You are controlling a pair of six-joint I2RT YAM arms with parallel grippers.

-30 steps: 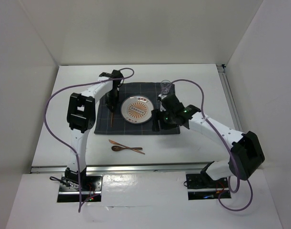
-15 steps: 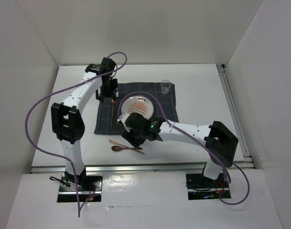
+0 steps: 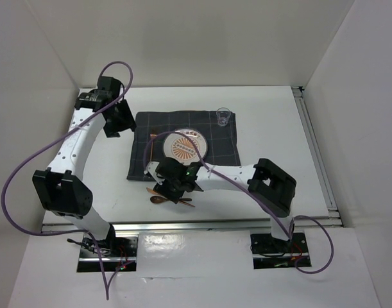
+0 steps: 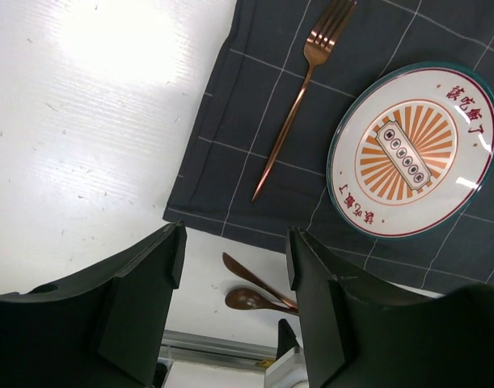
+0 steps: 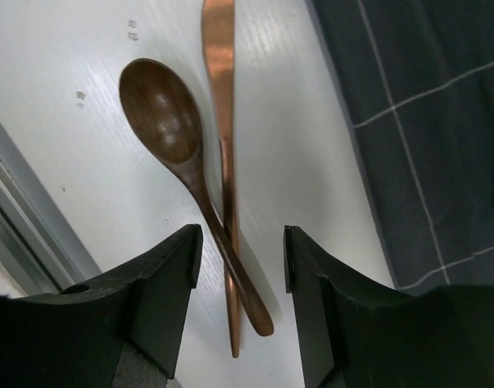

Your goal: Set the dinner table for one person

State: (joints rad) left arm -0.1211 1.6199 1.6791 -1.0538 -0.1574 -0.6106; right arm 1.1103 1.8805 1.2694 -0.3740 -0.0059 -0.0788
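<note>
On the white dinner table point(image 3: 93, 179) lies a dark grey checked cloth point(image 3: 215, 154) with an orange sunburst plate point(image 3: 185, 147), a copper fork point(image 3: 148, 153) to the left of the plate and a clear glass point(image 3: 224, 117) at its back right corner. A wooden spoon point(image 5: 170, 129) and a copper knife point(image 5: 221, 48) lie crossed on the bare table in front of the cloth. My right gripper point(image 5: 238, 242) is open just above their crossed handles, one finger on each side. My left gripper point(image 3: 119, 119) is open and empty, high over the table left of the cloth's back corner.
The silver rail point(image 3: 183, 226) runs along the near table edge, close in front of the spoon; it also shows in the right wrist view point(image 5: 20, 210). White walls stand at the left, back and right. The left wrist view shows the fork point(image 4: 291, 105), plate point(image 4: 414, 149) and spoon point(image 4: 251, 299).
My right arm has swung from the cloth's right side to the front, over the spoon and knife. My left arm has drawn back and left, away from the fork on the cloth.
</note>
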